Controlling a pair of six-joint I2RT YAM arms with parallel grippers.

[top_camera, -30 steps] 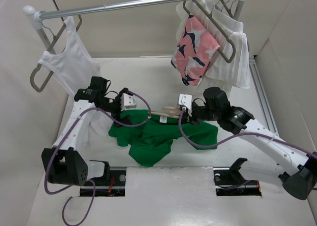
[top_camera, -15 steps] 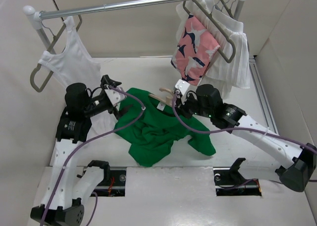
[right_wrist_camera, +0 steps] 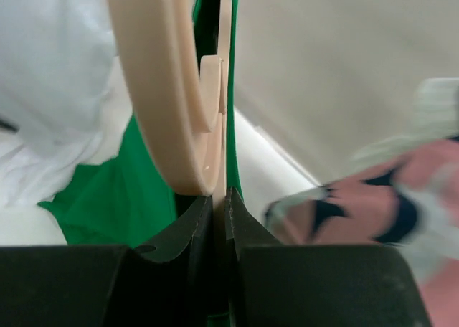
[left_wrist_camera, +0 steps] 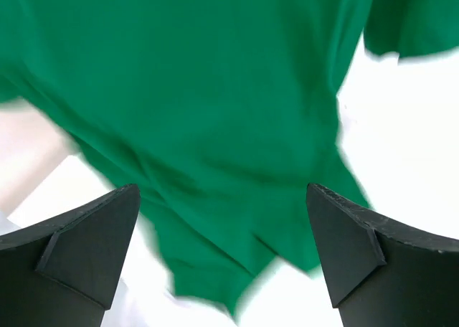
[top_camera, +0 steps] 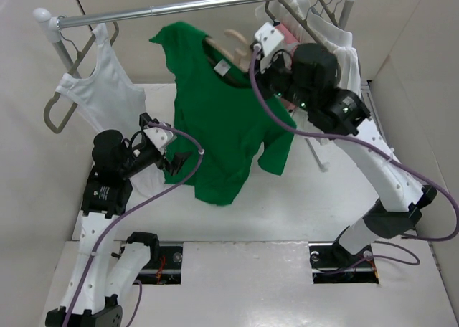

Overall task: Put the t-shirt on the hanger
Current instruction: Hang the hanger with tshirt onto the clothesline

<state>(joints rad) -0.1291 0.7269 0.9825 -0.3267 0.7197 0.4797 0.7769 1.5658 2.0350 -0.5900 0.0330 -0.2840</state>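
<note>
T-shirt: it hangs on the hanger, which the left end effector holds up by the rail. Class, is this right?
No. The right end effector holds up the hanger, as the right wrist view shows. The t-shirt does hang on it by the rail.

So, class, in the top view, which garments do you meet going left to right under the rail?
White sleeveless tank top → plain bright green short-sleeved t-shirt → white pleated garment.
</note>
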